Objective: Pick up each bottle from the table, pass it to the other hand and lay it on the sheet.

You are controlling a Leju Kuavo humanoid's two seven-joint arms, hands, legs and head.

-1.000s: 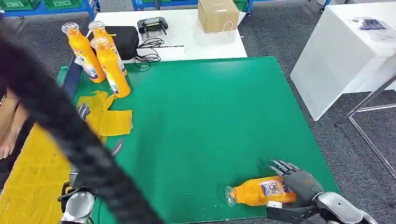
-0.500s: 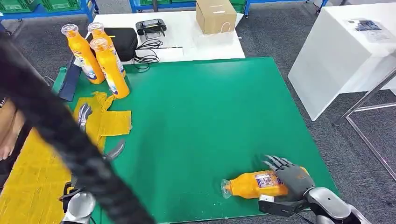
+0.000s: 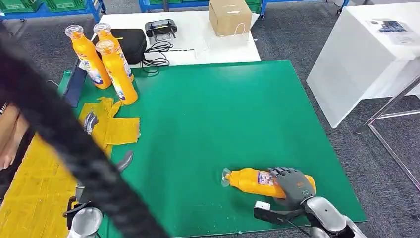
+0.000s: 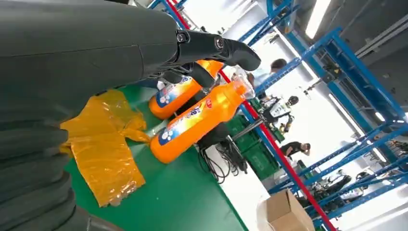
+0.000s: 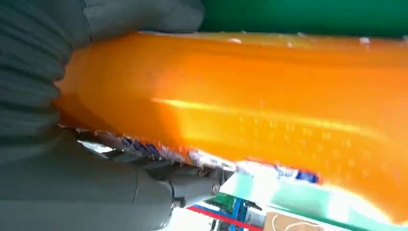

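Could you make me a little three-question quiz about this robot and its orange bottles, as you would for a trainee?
1. True or false: the sideways bottle is held over the green mat.
2. How many upright bottles stand at the mat's far left corner?
3. Which hand is on the sideways bottle: A) the left hand, B) the right hand, C) a person's hand?

Key: 1 true; 2 three; 3 B, its fingers wrap over the bottle's body.
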